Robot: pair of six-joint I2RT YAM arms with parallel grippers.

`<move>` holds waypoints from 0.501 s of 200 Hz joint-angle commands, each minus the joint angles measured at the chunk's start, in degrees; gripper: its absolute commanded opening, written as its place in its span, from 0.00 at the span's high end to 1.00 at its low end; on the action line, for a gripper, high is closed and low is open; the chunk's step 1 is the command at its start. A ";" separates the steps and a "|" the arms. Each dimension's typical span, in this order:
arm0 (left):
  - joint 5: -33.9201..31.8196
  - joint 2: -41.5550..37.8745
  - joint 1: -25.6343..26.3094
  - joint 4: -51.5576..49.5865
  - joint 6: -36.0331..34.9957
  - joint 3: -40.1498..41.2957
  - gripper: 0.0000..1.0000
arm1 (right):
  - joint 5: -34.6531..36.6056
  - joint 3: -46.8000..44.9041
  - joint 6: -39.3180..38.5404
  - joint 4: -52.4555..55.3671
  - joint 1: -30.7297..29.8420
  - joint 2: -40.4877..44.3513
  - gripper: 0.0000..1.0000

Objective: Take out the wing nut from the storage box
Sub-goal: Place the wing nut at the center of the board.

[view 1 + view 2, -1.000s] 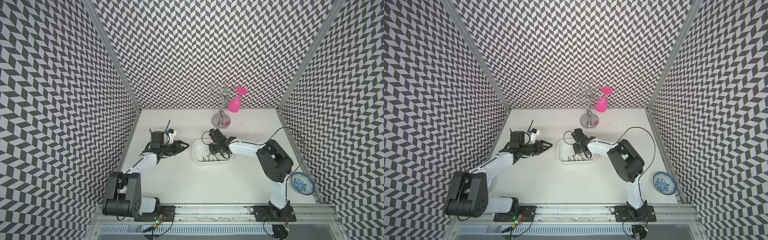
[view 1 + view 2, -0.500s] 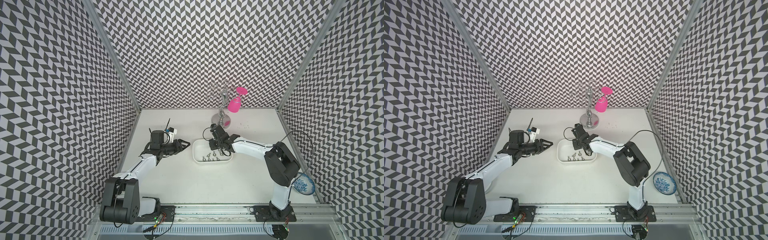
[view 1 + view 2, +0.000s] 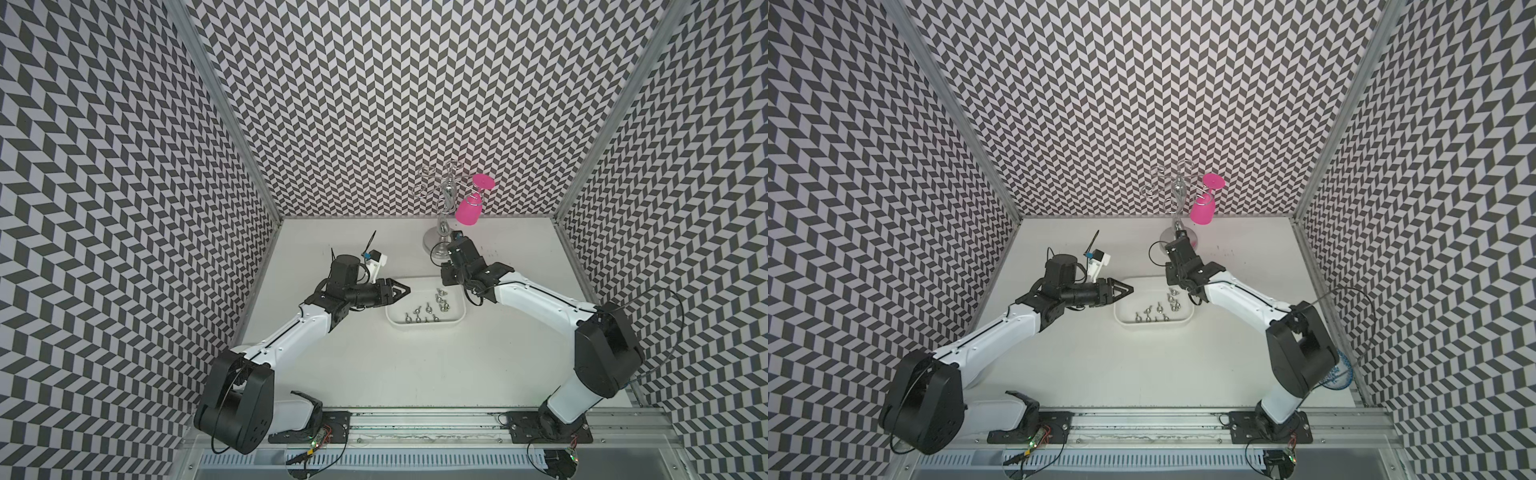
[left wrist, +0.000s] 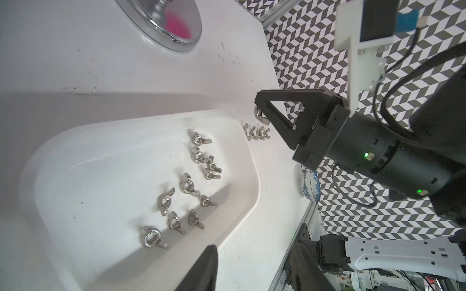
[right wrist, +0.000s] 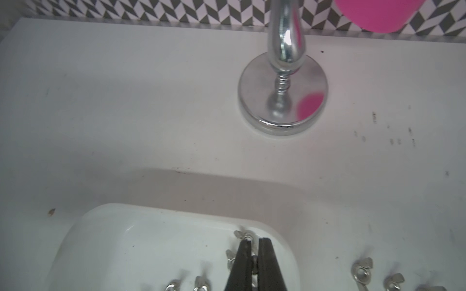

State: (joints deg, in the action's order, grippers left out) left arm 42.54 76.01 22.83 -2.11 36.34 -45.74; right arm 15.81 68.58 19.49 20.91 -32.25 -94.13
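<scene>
Your right gripper is clamped on one nut, pinched at the very fingertips, at the far right corner of the box. Your left gripper stands spread with nothing between its fingers, and its tips are over the box's left end.

One white table carries everything. One chrome stand rises at the back, its round base behind the box and apart from it. There is one box, shallow and white, lying between your two arms. One pink glass hangs upside down from the stand's right side. One blue-patterned bowl sits near the table's right edge, well apart from the box and partly hidden by your right arm in a top view.

Fifteen nuts show in all, counted in the left wrist view. One is in your grip. You have ten nuts loose inside the box, spread over its middle and right. The other four nuts lie in a tight row on the table just outside the box's right end.
</scene>
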 commanded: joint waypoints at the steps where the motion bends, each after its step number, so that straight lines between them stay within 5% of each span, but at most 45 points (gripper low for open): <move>1: -1.67 1.39 2.12 1.92 0.85 -1.68 0.49 | -0.31 -2.89 1.69 -1.40 4.49 1.90 1.00; 100: -3.17 4.86 7.84 3.12 1.81 -3.01 0.49 | -3.85 -6.59 4.87 -5.05 9.18 -6.67 1.00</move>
State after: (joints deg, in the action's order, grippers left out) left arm 40.12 80.68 30.26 -0.89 37.47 -47.70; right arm 12.38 62.78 22.81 18.68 -22.81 -99.11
